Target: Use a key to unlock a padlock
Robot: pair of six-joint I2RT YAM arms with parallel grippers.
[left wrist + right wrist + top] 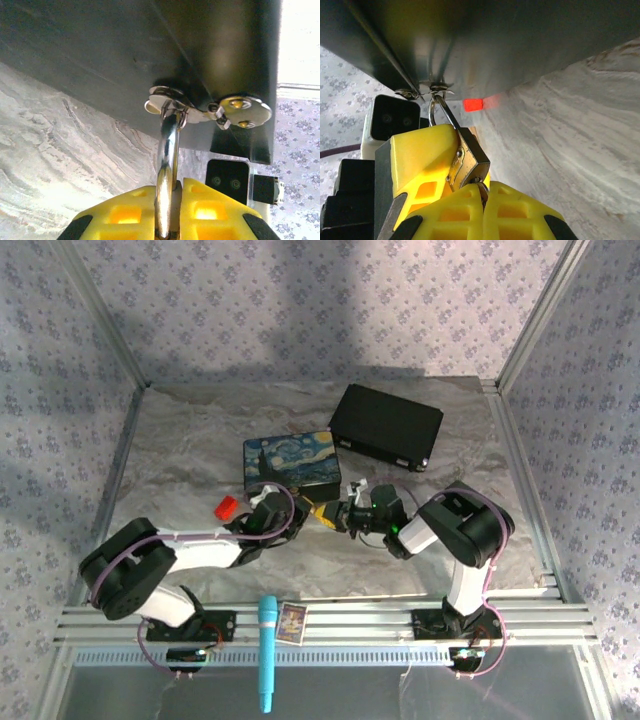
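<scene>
Hard to see the padlock [469,159] whole: its brass body sits half behind the left gripper [168,195], whose jaws are clamped on it. The key [481,188] is barely a sliver, pinched in the fully closed right gripper [483,194] at the body's base. The padlock hangs from the hasp [170,99] on the near side of the box [290,462].

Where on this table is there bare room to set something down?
Bare table left of the starry box, behind the red object; also right of the black case. Crowded at the centre: left claw on the padlock, right claw on its key.
</scene>
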